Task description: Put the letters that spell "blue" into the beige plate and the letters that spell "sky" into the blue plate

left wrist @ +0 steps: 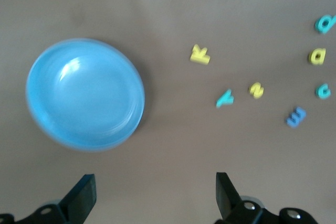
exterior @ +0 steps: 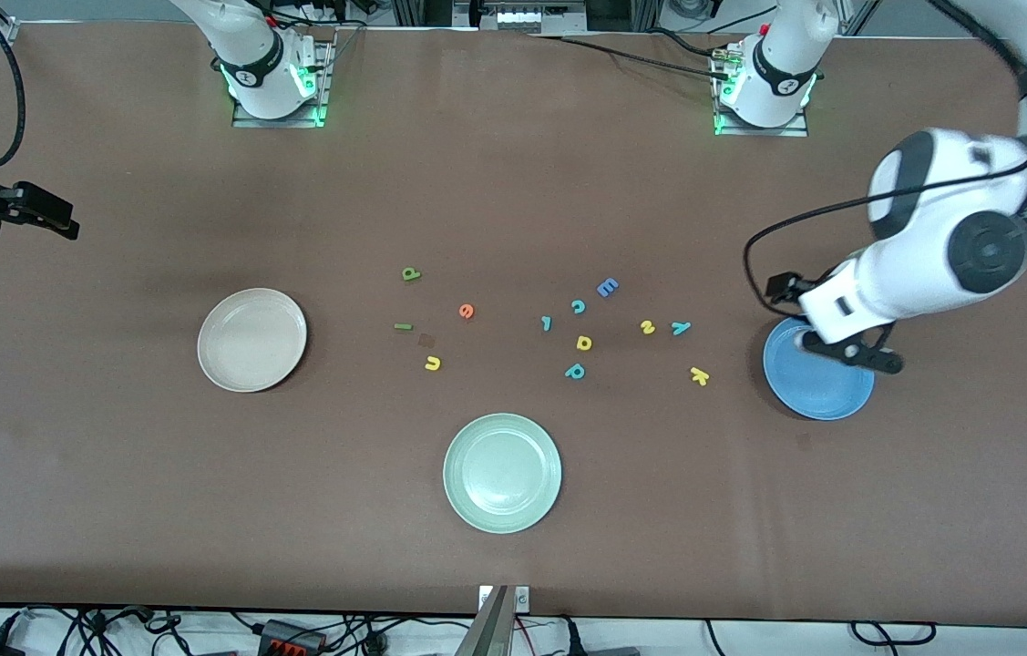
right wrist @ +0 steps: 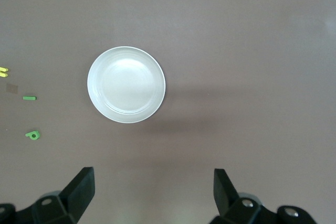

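Note:
The beige plate (exterior: 251, 340) lies toward the right arm's end, with the green b (exterior: 411, 273), green l (exterior: 403, 326), orange e (exterior: 467, 312) and yellow u (exterior: 432, 363) scattered beside it. The blue plate (exterior: 818, 387) lies toward the left arm's end, near the yellow s (exterior: 647, 327), teal y (exterior: 680, 328) and yellow k (exterior: 699, 375). My left gripper (left wrist: 155, 192) hangs open and empty over the blue plate's (left wrist: 85, 94) edge. My right gripper (right wrist: 154, 192) is open and empty, high over the table's end beside the beige plate (right wrist: 126, 84).
A pale green plate (exterior: 502, 472) sits nearer the front camera at mid table. A blue E (exterior: 607, 288), teal c (exterior: 578, 306), yellow a-like letter (exterior: 584, 343) and two more teal letters (exterior: 575, 371) lie among the task letters.

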Motion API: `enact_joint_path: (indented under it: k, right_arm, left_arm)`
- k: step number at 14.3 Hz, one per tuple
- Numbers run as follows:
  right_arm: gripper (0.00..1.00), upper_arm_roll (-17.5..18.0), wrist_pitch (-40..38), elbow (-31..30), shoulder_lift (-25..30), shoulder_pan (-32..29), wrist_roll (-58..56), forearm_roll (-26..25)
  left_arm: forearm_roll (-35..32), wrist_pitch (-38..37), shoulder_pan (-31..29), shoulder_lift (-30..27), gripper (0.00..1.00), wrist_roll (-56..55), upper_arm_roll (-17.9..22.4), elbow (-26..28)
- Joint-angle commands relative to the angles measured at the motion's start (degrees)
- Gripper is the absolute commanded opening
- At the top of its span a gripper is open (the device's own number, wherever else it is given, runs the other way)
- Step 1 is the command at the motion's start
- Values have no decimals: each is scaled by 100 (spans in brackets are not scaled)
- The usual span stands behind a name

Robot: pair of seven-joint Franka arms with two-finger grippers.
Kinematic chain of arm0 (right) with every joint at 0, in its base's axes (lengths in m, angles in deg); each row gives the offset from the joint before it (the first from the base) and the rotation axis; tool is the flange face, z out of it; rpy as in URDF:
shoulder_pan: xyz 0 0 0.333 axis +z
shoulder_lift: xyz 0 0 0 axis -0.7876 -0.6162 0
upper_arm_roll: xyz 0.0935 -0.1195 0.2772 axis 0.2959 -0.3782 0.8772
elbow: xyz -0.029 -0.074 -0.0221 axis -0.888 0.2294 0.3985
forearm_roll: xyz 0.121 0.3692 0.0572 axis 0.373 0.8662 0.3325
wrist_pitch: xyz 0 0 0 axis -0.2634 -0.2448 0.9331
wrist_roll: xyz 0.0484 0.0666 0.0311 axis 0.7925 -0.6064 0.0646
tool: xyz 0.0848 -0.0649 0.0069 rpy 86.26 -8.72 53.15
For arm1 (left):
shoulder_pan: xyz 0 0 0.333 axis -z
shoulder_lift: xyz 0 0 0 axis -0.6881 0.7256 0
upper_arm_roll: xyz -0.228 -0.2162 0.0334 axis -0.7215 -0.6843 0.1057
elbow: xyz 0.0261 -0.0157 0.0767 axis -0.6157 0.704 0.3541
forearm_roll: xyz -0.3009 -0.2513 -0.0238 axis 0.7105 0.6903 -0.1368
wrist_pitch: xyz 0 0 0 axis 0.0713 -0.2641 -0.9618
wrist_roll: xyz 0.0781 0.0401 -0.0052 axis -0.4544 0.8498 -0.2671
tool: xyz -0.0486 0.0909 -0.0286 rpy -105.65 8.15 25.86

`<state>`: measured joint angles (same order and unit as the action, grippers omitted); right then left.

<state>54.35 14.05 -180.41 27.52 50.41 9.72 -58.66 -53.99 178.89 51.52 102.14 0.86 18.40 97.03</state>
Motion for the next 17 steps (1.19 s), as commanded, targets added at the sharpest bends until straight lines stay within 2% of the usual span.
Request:
enact_joint_path:
  k: [1,5,8,11,17]
  right_arm:
    - [100,50,-36,-24,48,-30,28,41]
    - [100,102,16,-94,-294,145,46,58]
    - [100,102,42,-147,-663,479,55,58]
    - [100,111,261,-191,-1076,682,72,120]
    - [100,111,1939,-1060,-1735,1332,116,146]
  left_arm:
    - [26,917,92,620,100,72,-150,-131]
    - [18,2070,233,1403,100,89,-141,-87]
    - [9,2432,277,1799,100,98,-141,-52]
    - [9,2468,374,2063,100,98,-141,-43]
    - [9,2731,479,2231,100,80,-132,-16]
